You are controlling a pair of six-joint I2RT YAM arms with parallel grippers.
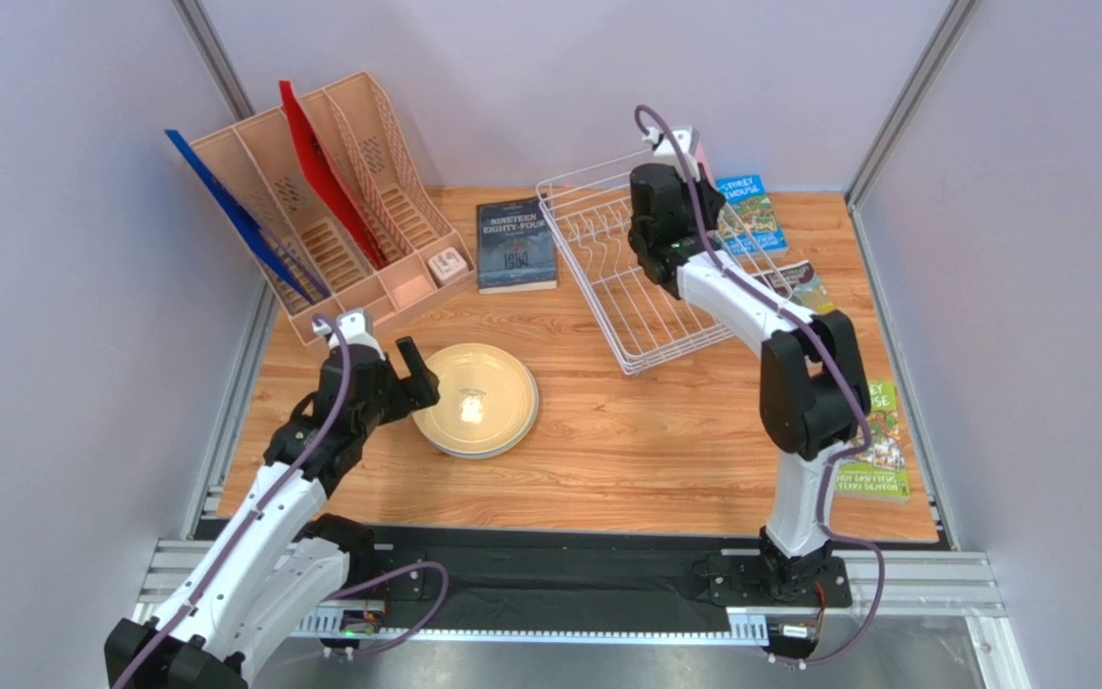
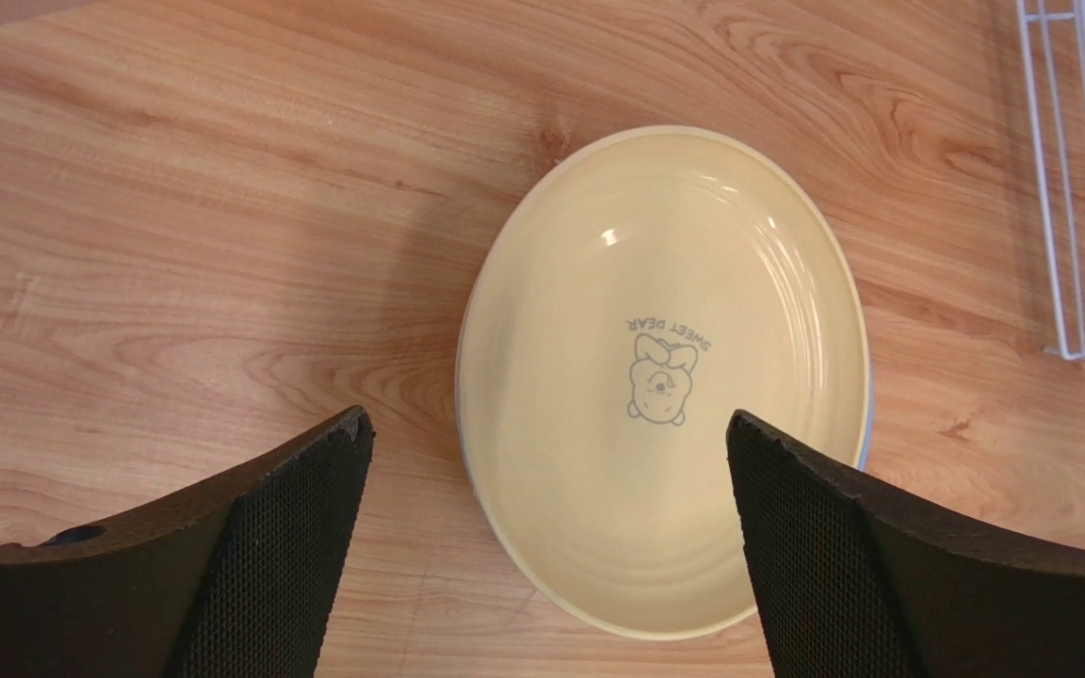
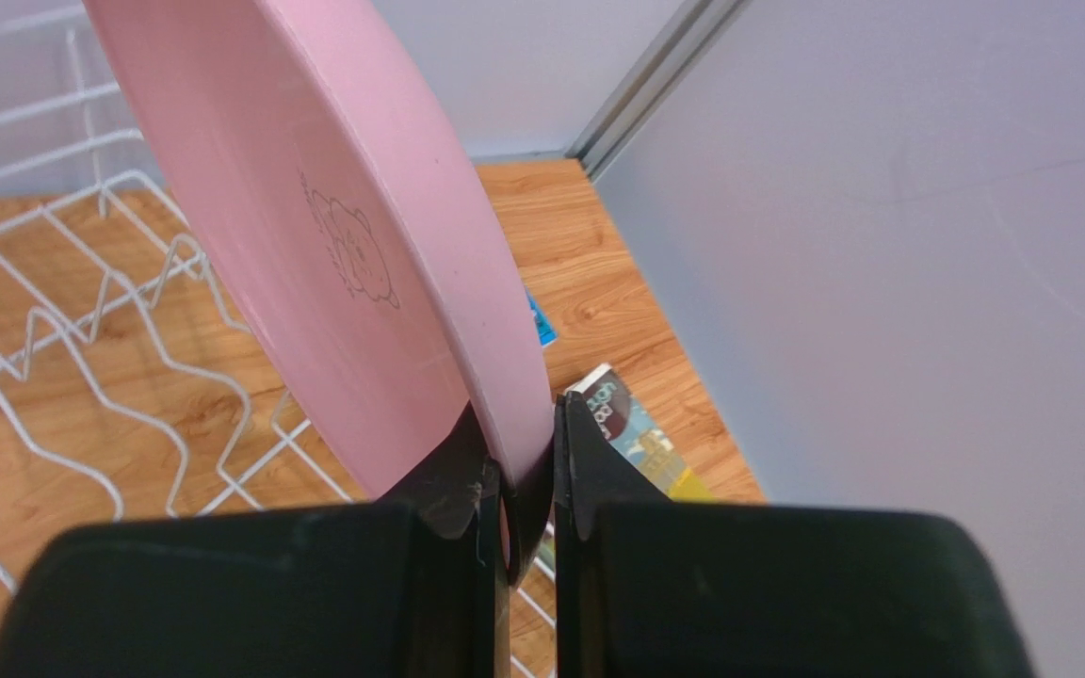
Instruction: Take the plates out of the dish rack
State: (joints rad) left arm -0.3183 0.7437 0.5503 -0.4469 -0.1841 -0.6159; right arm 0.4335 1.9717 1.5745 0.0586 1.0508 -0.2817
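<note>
Pink plate (image 3: 350, 240) is pinched in our right gripper (image 3: 523, 431), our left gripper (image 2: 548, 424) is open, so next we should move it away from the dish rack (image 1: 629, 309).

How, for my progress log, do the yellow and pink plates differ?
The yellow plate lies flat, face up; the pink plate is held in the air, tilted, over the dish rack. The yellow plate is free under the open left gripper; the pink plate's rim is pinched by the right gripper. Both are round with a small central cartoon print.
</note>
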